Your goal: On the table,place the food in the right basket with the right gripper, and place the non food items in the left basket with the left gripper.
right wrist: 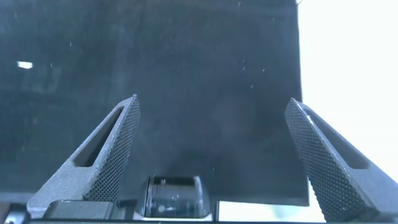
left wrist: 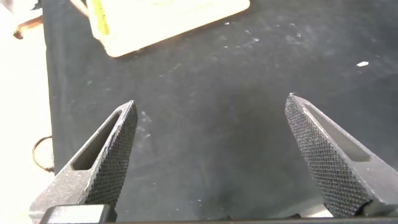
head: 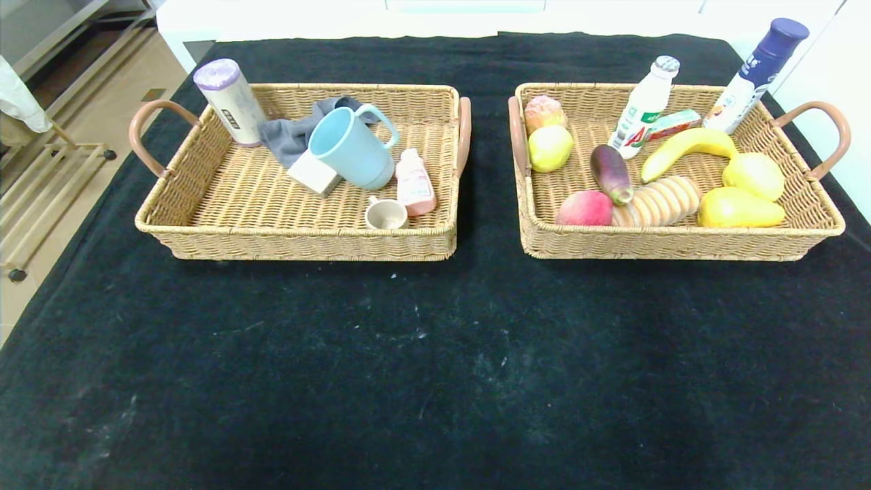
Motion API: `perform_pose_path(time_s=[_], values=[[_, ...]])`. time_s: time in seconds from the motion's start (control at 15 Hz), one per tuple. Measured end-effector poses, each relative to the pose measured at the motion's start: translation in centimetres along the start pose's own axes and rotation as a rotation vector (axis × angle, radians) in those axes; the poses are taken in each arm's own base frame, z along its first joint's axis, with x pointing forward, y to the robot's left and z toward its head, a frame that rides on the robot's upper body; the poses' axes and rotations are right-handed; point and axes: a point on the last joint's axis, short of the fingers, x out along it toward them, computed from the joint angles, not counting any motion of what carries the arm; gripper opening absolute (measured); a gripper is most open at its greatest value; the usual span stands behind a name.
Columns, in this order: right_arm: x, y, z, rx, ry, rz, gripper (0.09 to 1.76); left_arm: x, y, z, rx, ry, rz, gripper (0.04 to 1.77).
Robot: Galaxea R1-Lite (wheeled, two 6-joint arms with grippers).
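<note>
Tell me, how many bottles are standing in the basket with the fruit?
2. A white bottle stands near the back middle of the right basket, and a taller one with a dark blue cap leans at its back right corner. None seem hidden.

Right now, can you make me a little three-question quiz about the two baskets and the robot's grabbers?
1. True or false: the banana lies in the right basket.
2. Which thing leans on the blue mug in the left basket? A) pink bottle B) an orange ball C) a spoon
3. Fill in: the left gripper and right gripper both hang over the black cloth with their fingers ____.

Key: 1 true. 2 A; the pink bottle rests right against the mug's side. 3 open; neither holds anything, and nothing is left lying on the cloth between the baskets.
</note>
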Motion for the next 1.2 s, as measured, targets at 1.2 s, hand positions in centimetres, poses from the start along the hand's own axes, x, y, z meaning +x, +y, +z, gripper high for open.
perform_pose_path(time_s=[1.2], values=[[12.5, 2.0, -9.8, 0.165, -0.172, 0.022, 1.7, 10.3, -0.5, -14.8, -0.056, 0.066, 0.09, 1.72]])
